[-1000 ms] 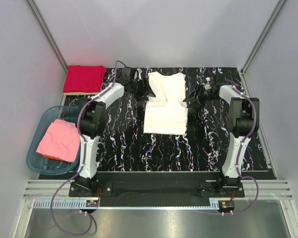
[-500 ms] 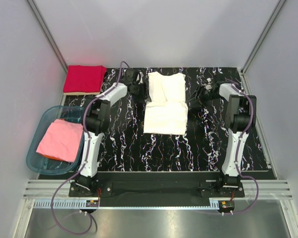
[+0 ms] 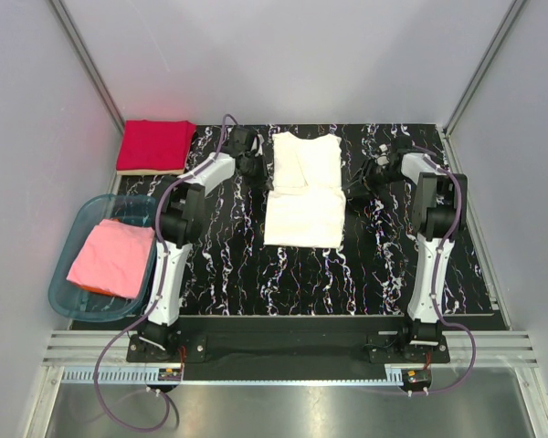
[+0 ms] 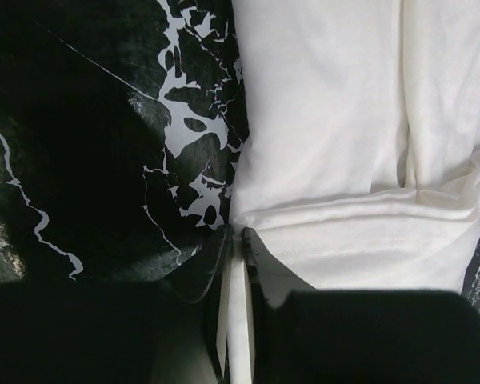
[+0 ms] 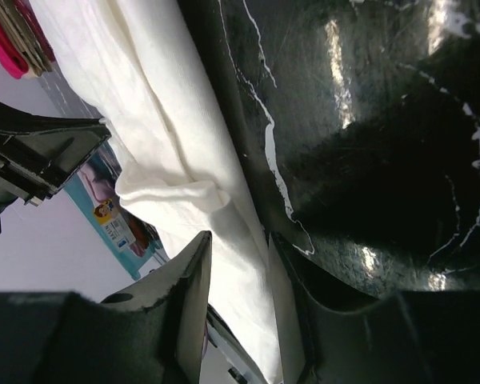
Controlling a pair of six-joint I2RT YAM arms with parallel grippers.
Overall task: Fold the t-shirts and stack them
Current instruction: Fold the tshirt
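Top view: your white t-shirt [image 3: 303,192] lies part-folded at the far middle of the mat [image 3: 365,265], left end effector [image 3: 260,169] at its left edge, right end effector [image 3: 358,182] at its right; red t-shirt [image 3: 153,146] folded, far left; pink t-shirt [image 3: 110,258] in the teal tub [image 3: 64,297].
Left wrist: left end effector [image 4: 238,234] pinched on the white t-shirt's [image 4: 320,120] edge.
Right wrist: right end effector [image 5: 238,240] fingers parted, cloth between; you cannot tell whether it grips.

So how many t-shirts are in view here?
At least 5: the white t-shirt on the mat; the red t-shirt folded beyond its far left corner, with more under it; the pink t-shirt in the teal tub, with another underneath.
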